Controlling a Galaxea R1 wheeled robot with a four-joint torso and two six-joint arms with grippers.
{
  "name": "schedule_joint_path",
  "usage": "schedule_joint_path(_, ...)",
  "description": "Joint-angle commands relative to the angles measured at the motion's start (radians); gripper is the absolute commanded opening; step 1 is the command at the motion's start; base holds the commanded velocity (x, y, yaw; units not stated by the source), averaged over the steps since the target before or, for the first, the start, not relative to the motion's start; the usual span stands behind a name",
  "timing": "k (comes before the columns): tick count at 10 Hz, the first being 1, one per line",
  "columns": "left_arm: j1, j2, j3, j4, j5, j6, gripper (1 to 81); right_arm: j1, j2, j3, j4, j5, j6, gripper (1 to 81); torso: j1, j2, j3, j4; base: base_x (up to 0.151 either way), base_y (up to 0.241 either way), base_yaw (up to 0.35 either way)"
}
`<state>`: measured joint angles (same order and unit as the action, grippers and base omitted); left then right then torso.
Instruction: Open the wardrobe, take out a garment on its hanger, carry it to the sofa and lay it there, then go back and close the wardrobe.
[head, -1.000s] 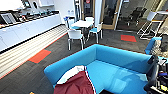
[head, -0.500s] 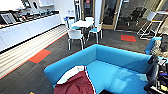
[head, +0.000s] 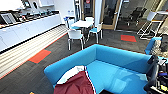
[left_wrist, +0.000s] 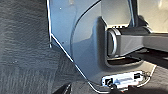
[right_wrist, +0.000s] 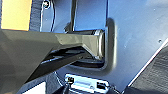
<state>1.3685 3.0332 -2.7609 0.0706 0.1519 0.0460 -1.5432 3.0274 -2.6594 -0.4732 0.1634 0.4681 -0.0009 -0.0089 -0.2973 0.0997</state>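
Observation:
The bright blue sofa (head: 117, 75) spreads across the lower half of the head view, its L-shaped back facing the room. On its near left seat lies the dark maroon garment (head: 77, 86), one white sleeve (head: 70, 73) spread toward the sofa's arm. Nothing grips the garment, and its hanger is hidden. Both wrist views look at my own grey body panel (left_wrist: 75, 37) (right_wrist: 135, 32) above dark carpet (left_wrist: 22, 50).
A white table (head: 82, 24) with white chairs (head: 75, 35) stands beyond the sofa. A long white counter (head: 30, 28) runs along the left wall. Orange carpet patches (head: 40, 56) (head: 128, 38) mark the floor. Glass doors (head: 110, 12) are at the back; dark equipment (head: 157, 75) stands at right.
The head view has not shifted. The garment lies in the same place on the sofa.

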Motion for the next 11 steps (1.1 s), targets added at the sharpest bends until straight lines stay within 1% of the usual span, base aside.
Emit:
schedule_joint_path(1,-0.012,0.009,-0.008,0.017,0.078,-0.003,81.1,-0.001,0.010,-0.010,-0.010,-0.044,0.000,81.1,0.001,0.000,0.000,0.000,0.000,0.000,0.000)
schedule_joint_path(2,-0.012,0.024,-0.007,0.017,0.080,0.000,81.1,-0.004,0.010,-0.014,-0.013,-0.042,0.000,81.1,0.001,0.000,0.072,0.000,0.000,0.000,0.000)
schedule_joint_path(3,-0.010,0.033,-0.010,0.017,0.080,0.002,81.1,-0.004,0.010,-0.016,-0.012,-0.041,0.000,81.1,0.001,0.000,0.094,0.000,0.000,0.000,0.000)
schedule_joint_path(4,-0.010,0.035,-0.010,0.017,0.080,0.002,81.1,-0.004,0.009,-0.016,-0.012,-0.041,0.000,81.1,0.001,0.000,0.022,0.000,0.000,0.000,0.000)
schedule_joint_path(5,-0.010,0.035,-0.010,0.015,0.078,0.002,81.1,-0.005,0.010,-0.016,-0.010,-0.039,0.000,81.1,0.001,0.000,0.043,-0.022,0.000,0.000,0.000)
schedule_joint_path(6,-0.010,0.033,-0.010,0.015,0.078,0.000,81.1,-0.006,0.010,-0.016,-0.008,-0.041,0.001,81.1,0.001,-0.001,0.050,-0.097,0.000,0.000,0.000)
schedule_joint_path(7,-0.010,0.033,-0.008,0.012,0.078,-0.001,81.1,-0.006,0.012,-0.014,-0.008,-0.041,0.001,81.1,0.001,-0.001,0.054,-0.106,0.000,0.000,0.000)
schedule_joint_path(8,-0.012,0.035,-0.008,0.012,0.078,0.000,81.1,-0.005,0.012,-0.014,-0.010,-0.041,0.001,81.1,0.001,-0.001,0.057,-0.029,0.000,0.000,0.000)
schedule_joint_path(10,-0.010,0.035,-0.008,0.009,0.068,0.000,81.1,-0.004,0.013,-0.016,-0.013,-0.041,0.000,81.1,0.001,-0.002,0.059,-0.093,0.000,0.000,0.000)
schedule_joint_path(11,-0.010,0.035,-0.006,0.009,0.066,0.000,81.1,-0.004,0.013,-0.016,-0.013,-0.041,0.000,81.1,0.001,-0.002,0.059,-0.112,0.000,0.000,0.000)
